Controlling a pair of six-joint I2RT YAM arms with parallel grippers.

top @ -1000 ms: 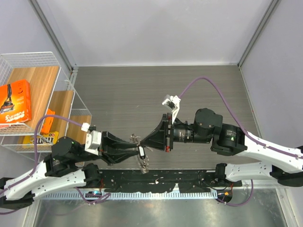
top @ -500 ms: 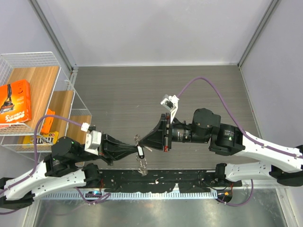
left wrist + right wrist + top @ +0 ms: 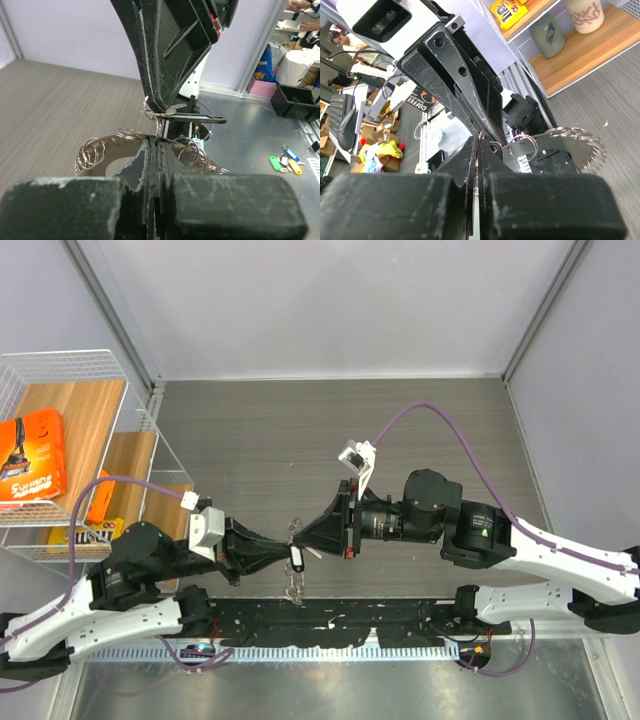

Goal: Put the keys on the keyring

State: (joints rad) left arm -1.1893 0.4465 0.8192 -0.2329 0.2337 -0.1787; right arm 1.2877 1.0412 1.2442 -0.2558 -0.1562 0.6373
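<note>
My left gripper (image 3: 284, 558) and right gripper (image 3: 304, 541) meet tip to tip above the table's near middle. In the left wrist view my left gripper (image 3: 157, 142) is shut on the keyring (image 3: 112, 144), a flat silvery band carrying several small split rings. The right gripper's fingers (image 3: 165, 60) come down from above, shut on a small ring (image 3: 150, 107) joined to the dark-headed key (image 3: 200, 118). In the right wrist view my right gripper (image 3: 480, 141) is shut on that ring, with the keyring's band and split rings behind. The bunch (image 3: 293, 585) hangs below both tips.
A wire basket (image 3: 60, 365) with an orange box (image 3: 30, 455) and a sweets packet (image 3: 85, 532) stands at the left. A black rail (image 3: 330, 620) runs along the near edge. Grey walls close the back and right.
My left arm has pushed right and my right gripper has moved a little left, so the tips stand closer. The hanging bunch has shifted slightly left.
</note>
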